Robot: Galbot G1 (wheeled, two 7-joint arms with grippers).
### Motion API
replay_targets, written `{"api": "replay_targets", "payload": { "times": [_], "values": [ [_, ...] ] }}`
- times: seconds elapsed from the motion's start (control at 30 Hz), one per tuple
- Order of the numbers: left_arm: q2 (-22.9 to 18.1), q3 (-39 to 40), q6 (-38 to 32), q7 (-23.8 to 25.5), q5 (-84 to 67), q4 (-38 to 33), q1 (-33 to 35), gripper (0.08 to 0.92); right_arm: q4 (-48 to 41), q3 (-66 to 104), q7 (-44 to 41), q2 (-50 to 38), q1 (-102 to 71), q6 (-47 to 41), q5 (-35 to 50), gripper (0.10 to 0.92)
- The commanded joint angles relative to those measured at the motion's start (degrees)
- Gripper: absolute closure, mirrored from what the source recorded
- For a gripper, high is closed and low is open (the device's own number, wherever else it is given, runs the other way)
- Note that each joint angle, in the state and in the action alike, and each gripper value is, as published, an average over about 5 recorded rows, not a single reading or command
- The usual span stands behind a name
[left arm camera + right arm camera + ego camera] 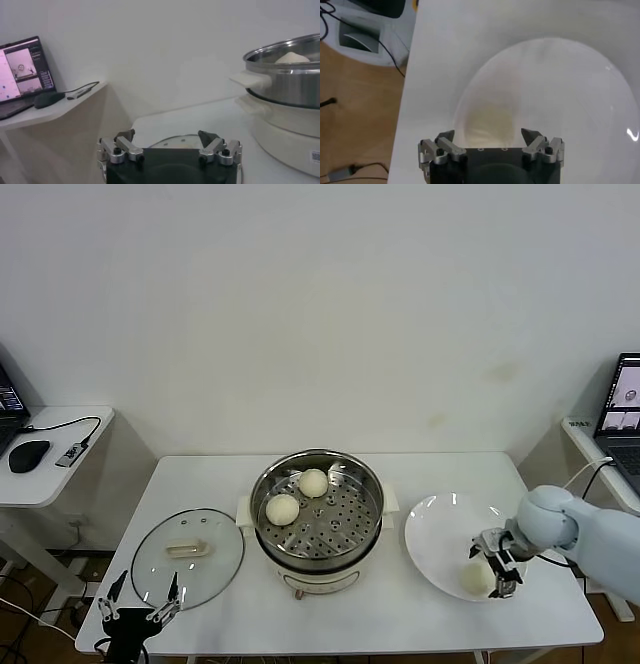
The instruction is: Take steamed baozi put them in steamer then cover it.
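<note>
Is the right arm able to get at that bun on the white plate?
Probably yes: the right gripper hangs open directly above the bun on the plate, nothing between them.

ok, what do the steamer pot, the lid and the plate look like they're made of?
Steamer: polished metal, likely stainless, going by its mirror-like rim and perforated tray; the cream base looks like plastic. Cover: clear glass, as the table shows through, with a metal rim and cream handle. Plate: glossy white, probably ceramic, with bright glints.
</note>
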Motion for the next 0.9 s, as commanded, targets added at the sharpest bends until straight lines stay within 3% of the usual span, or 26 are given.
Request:
{"api": "replay_targets", "payload": {
  "times": [0.03, 0.5, 0.9],
  "values": [
    [0.06, -0.13, 0.04, -0.02, 0.00, 0.13, -0.01, 0.177, -2.86, 2.60, 0.40, 1.11, -3.35, -0.11, -0.66, 0.213],
    [0.00, -0.17, 0.15, -0.07, -0.11, -0.19, -0.19, 0.177, -3.02, 2.54, -0.19, 1.77, -2.46, -1.66, 0.86, 0.419],
    [0.39, -0.28, 0.18, -0.05, -0.40, -0.55, -0.33, 0.177, -0.61, 0.67, -1.74, -0.21, 12.24, -1.86, 7.30, 0.439]
  ]
}}
